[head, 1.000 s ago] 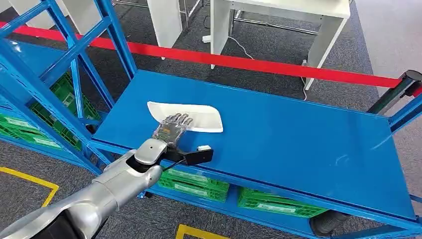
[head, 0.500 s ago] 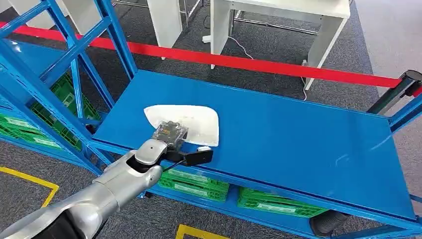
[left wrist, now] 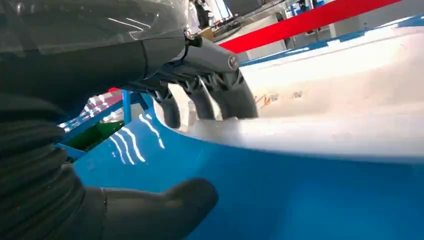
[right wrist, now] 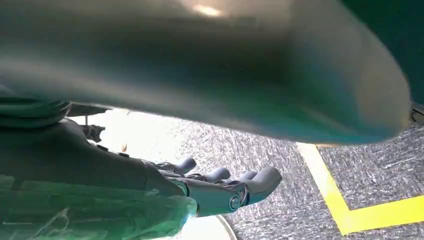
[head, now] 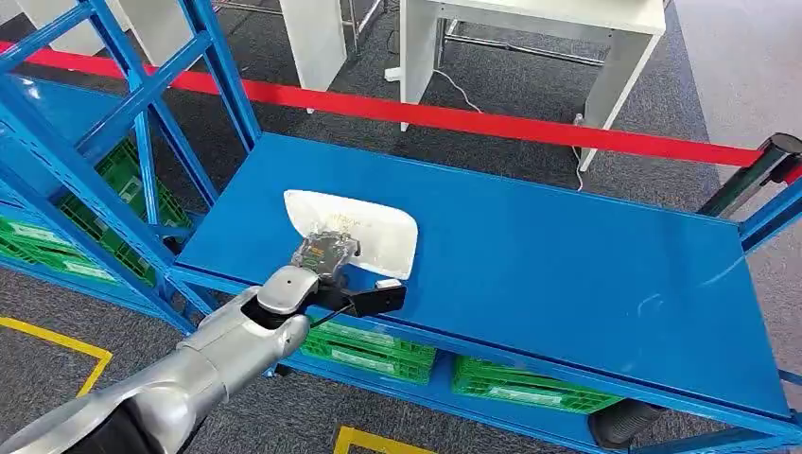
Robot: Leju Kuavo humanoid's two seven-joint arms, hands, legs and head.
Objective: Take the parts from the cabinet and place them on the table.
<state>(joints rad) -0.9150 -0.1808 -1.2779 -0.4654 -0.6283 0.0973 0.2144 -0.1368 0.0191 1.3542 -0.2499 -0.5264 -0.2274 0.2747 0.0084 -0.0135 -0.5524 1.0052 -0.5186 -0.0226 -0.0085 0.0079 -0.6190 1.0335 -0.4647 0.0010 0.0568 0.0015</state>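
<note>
One white part (head: 364,230) on the blue shelf (head: 567,274), fingers of the left hand (head: 324,251) curled over its near edge.

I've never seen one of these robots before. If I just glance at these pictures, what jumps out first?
Probably the silver arm reaching up from the lower left, its left hand gripping the near edge of a white part on the blue shelf. Behind the shelf, a bright red barrier tape crosses the grey carpet, and green crates sit on the level below.
</note>
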